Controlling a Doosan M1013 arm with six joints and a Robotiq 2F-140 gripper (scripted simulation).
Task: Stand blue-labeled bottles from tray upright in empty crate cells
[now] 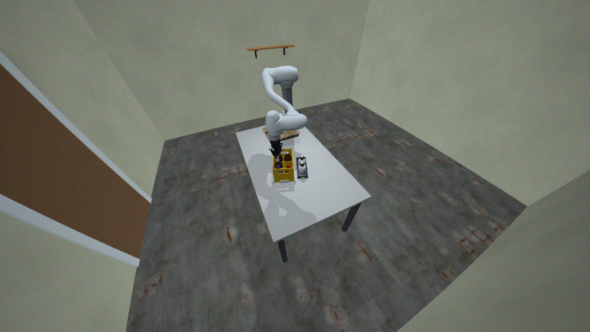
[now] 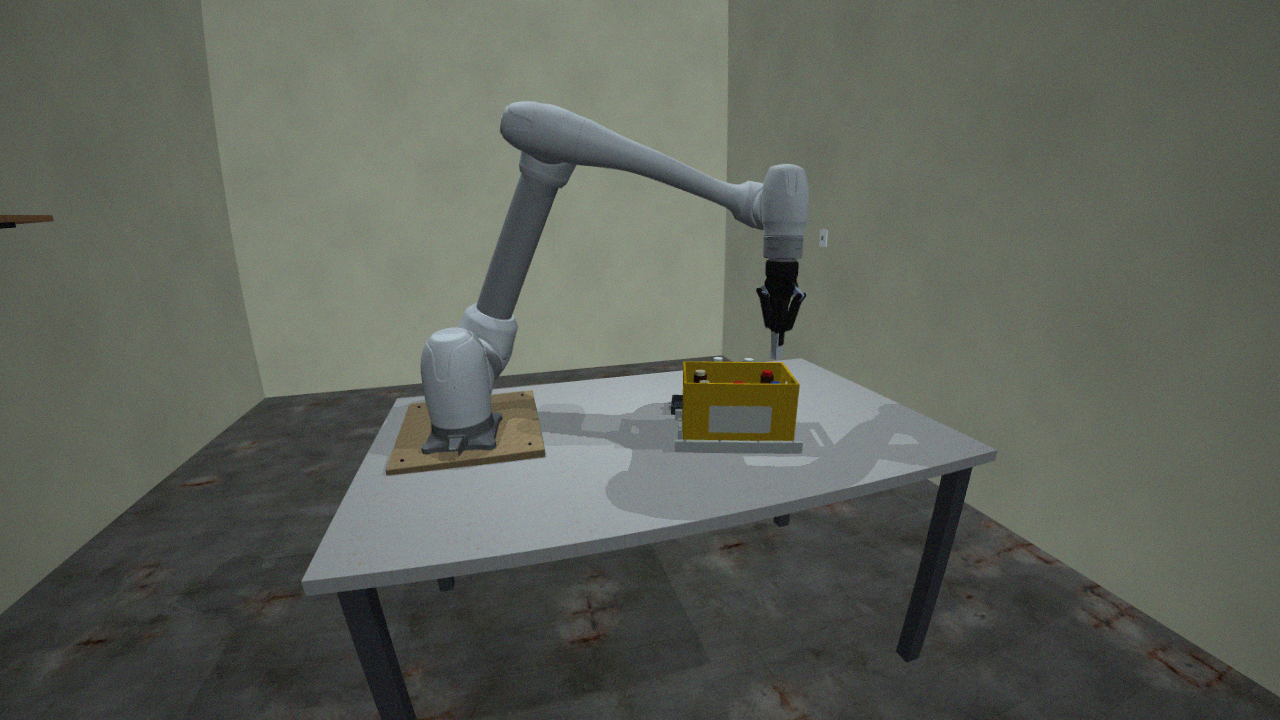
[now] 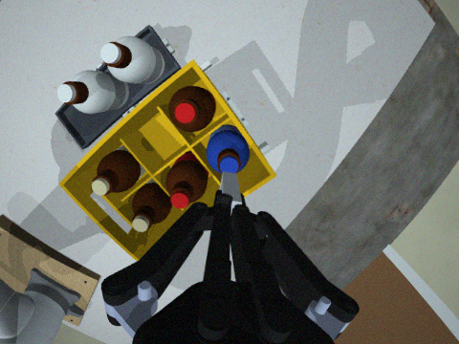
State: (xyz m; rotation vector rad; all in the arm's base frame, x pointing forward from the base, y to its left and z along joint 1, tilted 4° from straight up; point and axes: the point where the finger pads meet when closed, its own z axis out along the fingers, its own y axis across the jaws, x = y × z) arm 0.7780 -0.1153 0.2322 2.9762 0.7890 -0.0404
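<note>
Yellow crate, top view: upright, beside the dark tray; gripper above it. Exterior view: jaws together, nothing between, over the crate's far end. Wrist view: blue-capped bottle in a corner cell, near the fingertips; two white bottles on the tray. Likely risks: a low sideways move could knock a bottle neck; descending shut could press the blue cap.

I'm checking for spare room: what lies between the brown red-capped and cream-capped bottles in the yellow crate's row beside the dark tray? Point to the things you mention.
An empty cell (image 3: 163,135), as the wrist view shows.
</note>
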